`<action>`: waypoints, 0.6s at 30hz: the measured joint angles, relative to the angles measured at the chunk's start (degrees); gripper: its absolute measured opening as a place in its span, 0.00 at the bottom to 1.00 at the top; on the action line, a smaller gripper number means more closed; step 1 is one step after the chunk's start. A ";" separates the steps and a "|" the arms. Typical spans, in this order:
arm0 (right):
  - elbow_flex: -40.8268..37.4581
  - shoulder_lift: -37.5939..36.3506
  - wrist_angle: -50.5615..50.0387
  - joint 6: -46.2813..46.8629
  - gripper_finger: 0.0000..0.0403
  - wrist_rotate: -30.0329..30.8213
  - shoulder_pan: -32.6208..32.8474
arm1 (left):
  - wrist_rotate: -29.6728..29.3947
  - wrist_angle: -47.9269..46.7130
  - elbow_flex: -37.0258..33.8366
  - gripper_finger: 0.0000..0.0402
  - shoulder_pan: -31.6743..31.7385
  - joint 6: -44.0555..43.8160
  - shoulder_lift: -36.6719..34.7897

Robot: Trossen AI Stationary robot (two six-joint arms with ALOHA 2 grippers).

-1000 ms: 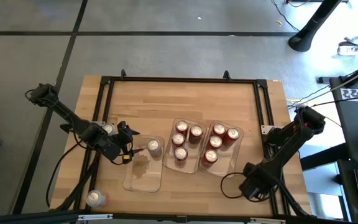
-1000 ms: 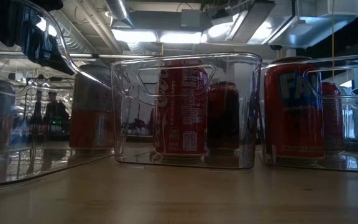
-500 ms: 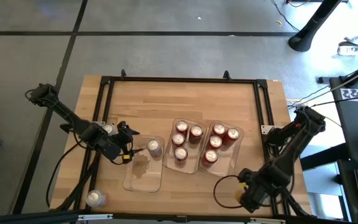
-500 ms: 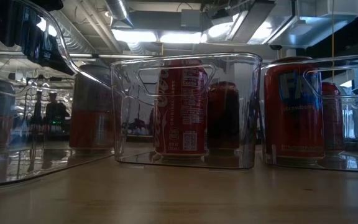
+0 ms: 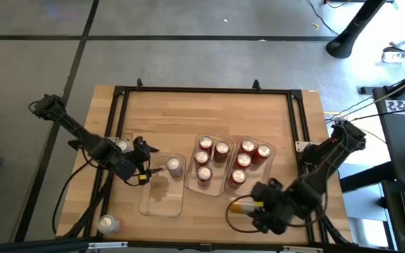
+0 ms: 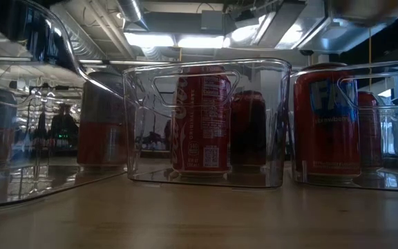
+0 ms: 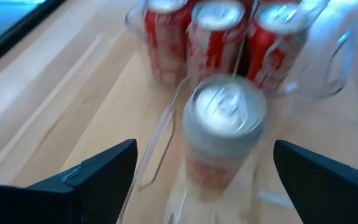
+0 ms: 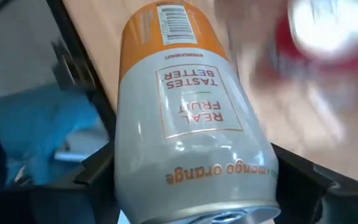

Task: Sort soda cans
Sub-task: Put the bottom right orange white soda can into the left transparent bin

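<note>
near edge: right gripper (image 5: pixel 247 206) clamped on orange-and-white can (image 8: pixel 191 118), one loose can (image 5: pixel 107 223) unsorted; midway: left gripper (image 5: pixel 148 166) spread beside silver can (image 5: pixel 175 166) in left tray (image 5: pixel 162 204); beyond: eight red cans (image 5: pixel 221 148) already binned.

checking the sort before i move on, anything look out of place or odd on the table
One silver-topped can stands alone at the table's near left corner, outside every tray. The left tray holds just one can, facing the open left hand. The right hand carries an orange-and-white can sideways.
</note>
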 joint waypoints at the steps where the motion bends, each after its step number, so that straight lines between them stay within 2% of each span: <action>1: 0.00 0.33 1.61 -3.45 0.72 1.71 -0.80 | 0.00 0.17 0.87 0.91 -0.06 0.51 -0.14; 9: 0.02 5.32 16.50 -28.26 0.72 9.23 -9.73 | 0.82 0.26 8.53 0.88 -2.32 4.54 -0.63; 18: 0.02 11.64 31.81 -46.51 0.72 9.85 -18.95 | 0.83 0.42 10.25 0.79 -3.52 3.28 -0.08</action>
